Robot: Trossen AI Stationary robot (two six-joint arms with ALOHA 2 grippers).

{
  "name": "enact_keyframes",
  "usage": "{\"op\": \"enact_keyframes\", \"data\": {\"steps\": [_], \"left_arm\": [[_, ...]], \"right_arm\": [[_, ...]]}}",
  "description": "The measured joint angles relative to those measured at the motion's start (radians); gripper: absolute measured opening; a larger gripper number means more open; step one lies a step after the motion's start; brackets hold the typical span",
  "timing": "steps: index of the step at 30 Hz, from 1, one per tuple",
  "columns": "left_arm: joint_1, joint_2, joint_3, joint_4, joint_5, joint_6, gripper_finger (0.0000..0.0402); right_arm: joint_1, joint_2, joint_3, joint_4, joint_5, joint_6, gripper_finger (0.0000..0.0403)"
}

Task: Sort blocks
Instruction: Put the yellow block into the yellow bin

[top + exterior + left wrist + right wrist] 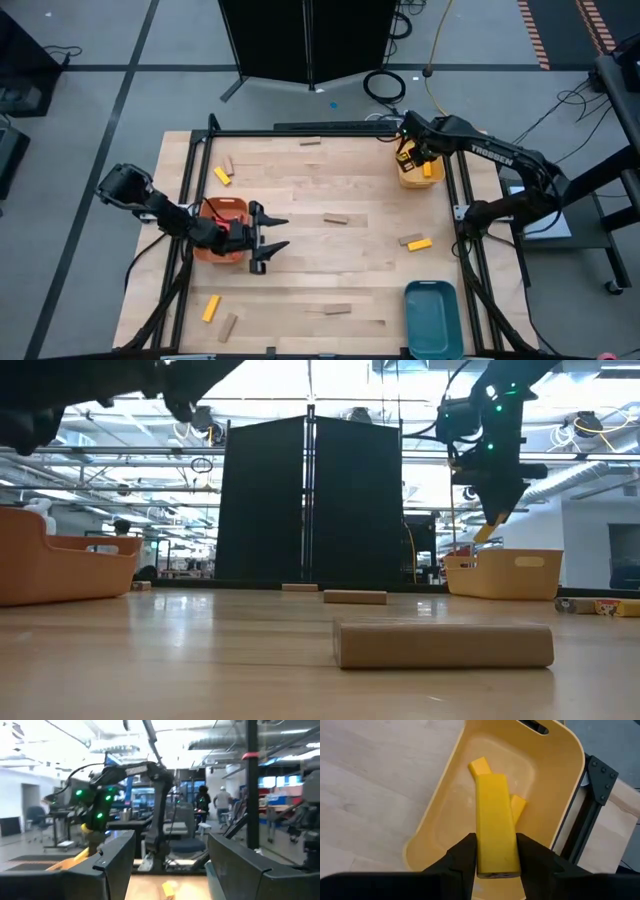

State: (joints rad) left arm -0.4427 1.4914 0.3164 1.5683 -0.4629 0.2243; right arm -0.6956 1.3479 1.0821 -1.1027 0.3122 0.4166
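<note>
The right gripper [495, 851] pinches a flat yellow wooden block [493, 822] directly above the yellow plastic tray [560, 775], where two yellow blocks [481, 766] already lie beneath it. The left gripper [272, 237] hangs spread and empty beside the orange tray [224, 209]. Sorting looks partly done: several yellow and tan bars [336, 220] lie scattered on the wooden table [300, 180], well apart from either gripper.
</note>
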Motion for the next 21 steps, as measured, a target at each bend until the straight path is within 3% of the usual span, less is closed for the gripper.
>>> {"op": "enact_keyframes", "data": {"steps": [7,12,17,21], "left_arm": [[0.02,-0.016,0.035,-0.062,0.007,0.019,0.0244],[0.069,-0.101,0.07,-0.287,0.007,0.01,0.0244],[0.11,-0.208,0.128,-0.719,-0.031,-0.073,0.0244],[0.159,-0.38,0.277,-1.379,-0.144,-0.133,0.0244]], "right_arm": [[0.0,0.0,0.0,-0.01,0.003,-0.013,0.0183],[0.0,0.0,0.0,-0.008,0.003,-0.056,0.0223],[0.009,0.0,0.0,0.003,-0.001,-0.143,0.0241],[0.035,0.0,0.0,0.063,-0.007,-0.2,0.0241]]}}
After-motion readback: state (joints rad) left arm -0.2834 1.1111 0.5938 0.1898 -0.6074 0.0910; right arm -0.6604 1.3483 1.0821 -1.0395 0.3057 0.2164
